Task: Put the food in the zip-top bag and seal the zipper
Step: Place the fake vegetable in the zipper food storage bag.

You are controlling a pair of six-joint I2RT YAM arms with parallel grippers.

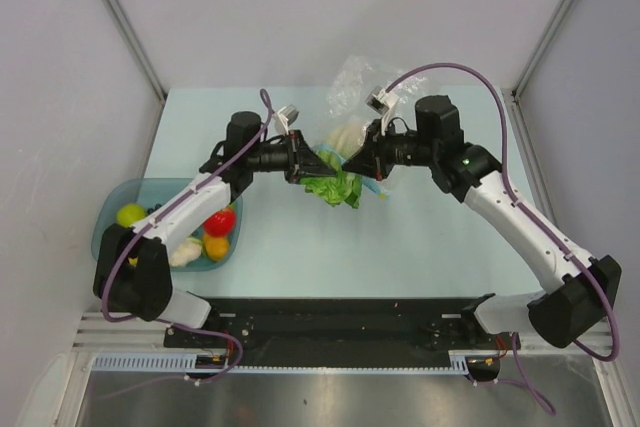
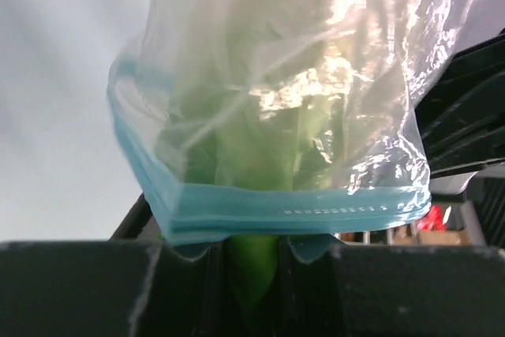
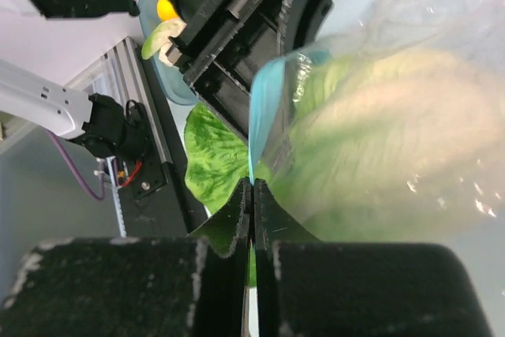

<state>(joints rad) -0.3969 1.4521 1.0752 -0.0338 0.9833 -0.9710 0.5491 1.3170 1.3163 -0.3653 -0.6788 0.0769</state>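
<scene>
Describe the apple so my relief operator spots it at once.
On the table's left side sits a teal bowl, under the left arm. The apple lies at its right rim: the only red piece, beside orange, yellow-green and whitish ones.

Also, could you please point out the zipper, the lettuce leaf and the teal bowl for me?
zipper [image 2: 292, 215]: left wrist view, on the middle of the light-blue strip.
lettuce leaf [image 1: 335, 189]: top external view, on its bright green frilly part.
teal bowl [image 1: 112, 197]: top external view, on its far-left rim.
</scene>
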